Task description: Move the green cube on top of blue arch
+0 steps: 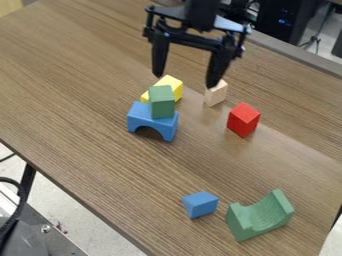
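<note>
Green cube (161, 102) is seated on the top face of the blue arch (139, 117), the reference part for all positions below. In the camera view, the cube stands upright and bears on the arch right of its centre, as seen by the camera. The arch rests on the wood-grain table (87, 107) with its opening facing down. The black gripper (185, 81) hangs above the table, in the view higher than the arch and slightly to its right; its two fingers are spread wide, with both tips clear of the cube. A yellow block (173, 85) lies directly behind the arch, partly masked by the cube; contact between block and arch cannot be determined. A plain wooden block (215, 95) stands behind the arch and to its right. A red block (243, 120) is positioned to the right of the arch, apart from it. A small blue block (200, 204) lies in front of the arch and to its right, on the camera side. A green curved block (259, 216) is located farther right and well apart from the arch, hollow side up.
</note>
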Tool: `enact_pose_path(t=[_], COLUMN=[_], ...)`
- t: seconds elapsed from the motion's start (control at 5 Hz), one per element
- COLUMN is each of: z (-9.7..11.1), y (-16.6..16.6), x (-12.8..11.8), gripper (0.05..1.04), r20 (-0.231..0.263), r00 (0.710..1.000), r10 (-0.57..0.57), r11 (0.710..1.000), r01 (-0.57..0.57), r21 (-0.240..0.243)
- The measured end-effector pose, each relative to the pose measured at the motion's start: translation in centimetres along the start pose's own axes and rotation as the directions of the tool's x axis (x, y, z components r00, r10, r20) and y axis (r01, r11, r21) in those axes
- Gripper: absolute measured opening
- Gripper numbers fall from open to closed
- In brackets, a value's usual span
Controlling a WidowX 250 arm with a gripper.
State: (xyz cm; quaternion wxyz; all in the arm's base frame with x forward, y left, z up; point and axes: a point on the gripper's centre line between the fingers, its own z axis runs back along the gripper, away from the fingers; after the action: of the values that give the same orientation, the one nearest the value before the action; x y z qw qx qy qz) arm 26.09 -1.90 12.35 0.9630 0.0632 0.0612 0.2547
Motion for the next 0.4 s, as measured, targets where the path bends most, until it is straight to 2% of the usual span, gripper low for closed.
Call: enact_pose_path(t=[0.2,0.4], z=[-0.5,-4.3], y=[-1.5,-4.7], x=[-0.9,-0.3], gripper=[1.0,1.0], r20=[0.012,-0.001], r00=[0.995,0.981], r10=[-0.1,-0.192], r11=[0.995,0.975], r01=[0.1,0.19], r21=[-0.018,-0.114])
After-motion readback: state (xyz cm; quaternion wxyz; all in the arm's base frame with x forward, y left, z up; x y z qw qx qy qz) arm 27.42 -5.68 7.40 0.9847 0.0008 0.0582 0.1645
